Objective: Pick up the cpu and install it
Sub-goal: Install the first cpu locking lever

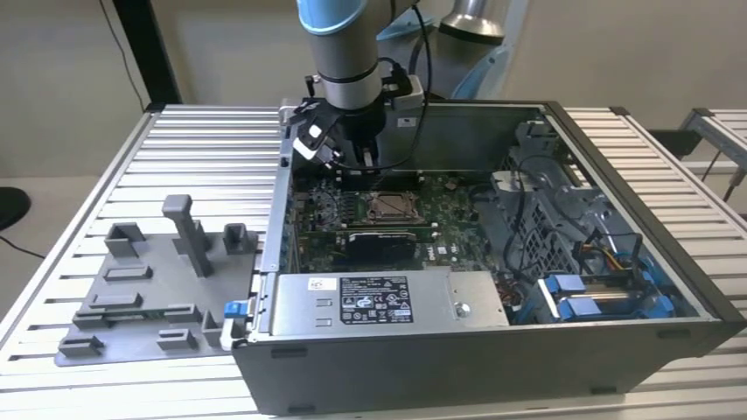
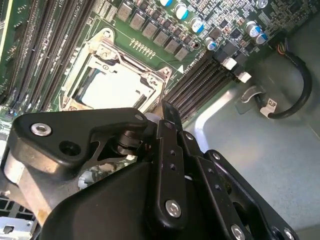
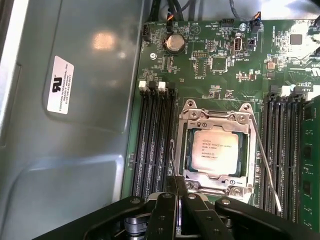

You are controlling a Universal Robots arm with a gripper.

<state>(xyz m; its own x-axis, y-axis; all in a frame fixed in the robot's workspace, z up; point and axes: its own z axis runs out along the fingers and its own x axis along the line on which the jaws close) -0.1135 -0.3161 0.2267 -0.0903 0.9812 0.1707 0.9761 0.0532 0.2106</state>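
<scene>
The cpu (image 3: pixel 218 148), a pale silver square chip, lies flat inside the metal-framed socket (image 3: pixel 192 114) on the green motherboard; in the second wrist view the cpu (image 2: pixel 111 89) shows within the same frame. In the exterior view the socket (image 1: pixel 387 206) sits mid-board inside the open case. My gripper (image 1: pixel 350 163) hangs over the back of the board, just behind the socket and above it. Its black fingers (image 3: pixel 170 207) meet tip to tip with nothing between them, close to the socket's edge.
The grey computer case (image 1: pixel 491 350) lies open on a slatted metal table. A power supply box (image 1: pixel 373 302) fills the front, drive bays with blue clips (image 1: pixel 583 293) the exterior view's right. Memory slots (image 3: pixel 155 140) flank the socket. A grey fixture tray (image 1: pixel 140 289) lies to the exterior view's left.
</scene>
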